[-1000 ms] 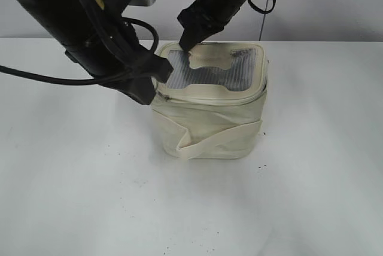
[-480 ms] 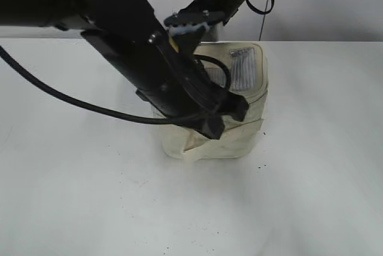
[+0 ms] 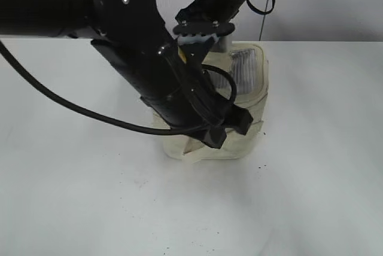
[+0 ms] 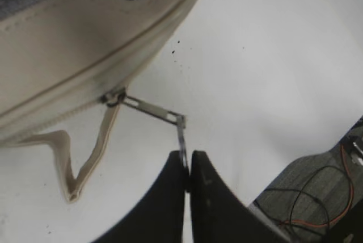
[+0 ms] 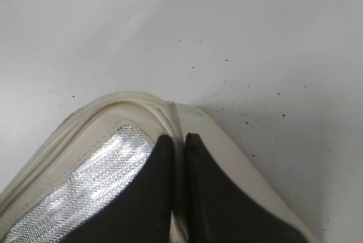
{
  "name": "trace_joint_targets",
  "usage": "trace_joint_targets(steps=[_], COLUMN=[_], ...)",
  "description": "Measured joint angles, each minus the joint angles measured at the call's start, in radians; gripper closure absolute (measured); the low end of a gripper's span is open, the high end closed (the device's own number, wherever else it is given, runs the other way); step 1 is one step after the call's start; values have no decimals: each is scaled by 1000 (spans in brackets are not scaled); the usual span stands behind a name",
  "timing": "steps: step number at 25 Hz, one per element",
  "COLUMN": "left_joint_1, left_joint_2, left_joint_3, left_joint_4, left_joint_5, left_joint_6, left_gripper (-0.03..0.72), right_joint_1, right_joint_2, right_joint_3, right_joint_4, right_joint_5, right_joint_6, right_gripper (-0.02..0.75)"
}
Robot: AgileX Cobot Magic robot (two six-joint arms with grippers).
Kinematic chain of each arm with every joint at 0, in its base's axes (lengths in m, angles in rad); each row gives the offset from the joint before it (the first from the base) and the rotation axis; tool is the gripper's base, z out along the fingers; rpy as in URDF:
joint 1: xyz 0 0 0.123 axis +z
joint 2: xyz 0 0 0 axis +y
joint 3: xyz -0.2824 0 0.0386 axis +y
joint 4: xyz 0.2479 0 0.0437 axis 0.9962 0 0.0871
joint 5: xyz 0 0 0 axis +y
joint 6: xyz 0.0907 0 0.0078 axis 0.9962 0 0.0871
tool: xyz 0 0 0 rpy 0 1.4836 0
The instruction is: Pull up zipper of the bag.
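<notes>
Here the left pincer (image 4: 188, 170) has its two dark fingers pressed together on the thin wire ring of the zipper pull (image 4: 152, 110), which runs as a flat silver link up and to the left from the fingertips to the slider on the zipper (image 4: 144, 43). That cream track curves along the rim of the bag (image 4: 68, 44) above and left of the pincer, and a loose fold of cream fabric hangs below the slider, just left of the fingers. To the right of the pincer lies bare white counter (image 4: 272, 55).

In the exterior view the left arm reaches across the front of the bag (image 3: 251, 97), covering most of it; its pincer (image 3: 226, 129) sits low against the bag's front face, near the wide strap (image 3: 254, 131). The bag stands on the counter (image 3: 311, 178), with its shiny grey top panel (image 3: 244, 67) showing just behind that arm.

The right pincer (image 5: 178, 158) rests on top of the bag (image 5: 85, 124), its fingers nearly closed on a raised cream seam or fold at the rim, with only a narrow slit between them. The silvery ribbed panel (image 5: 91, 186) lies to the left of these fingers, and the speckled counter (image 5: 255, 38) spreads beyond and to the right. From outside, this pincer (image 3: 197, 33) comes down onto the bag's rear top edge.
</notes>
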Motion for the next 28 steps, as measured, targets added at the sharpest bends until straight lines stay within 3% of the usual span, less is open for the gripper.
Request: trace_joint_targets(steps=[2,4,8,11,16,21,28], left_joint_1=[0,7,53,110,231,337,360], left_joint_2=[-13,-42,-135,-194,-208,-160,-1], left_joint_3=[0,0,0,0,0,-21,-224], left_joint_4=[41,84,144,180,202,157,118], left_joint_5=[39,86,119,90,4,-82,-94], left_joint_6=[0,0,-1,-3,3,128,256], left_gripper=[683,641,449,321,262,256,256], right_joint_1=[0,0,-1,-4,-24,-102,-224], right_joint_2=[0,0,-7,-19,-61,-89,-133], right_joint_3=[-4,-7,-15,-15,-15,-15,18], right_joint_4=[0,0,7,-43,-162,-183,-193], right_joint_5=[12,19,49,79,87,88,88], right_joint_6=[11,21,55,98,153,210,277], right_gripper=[704,624,327,167,125,142,146])
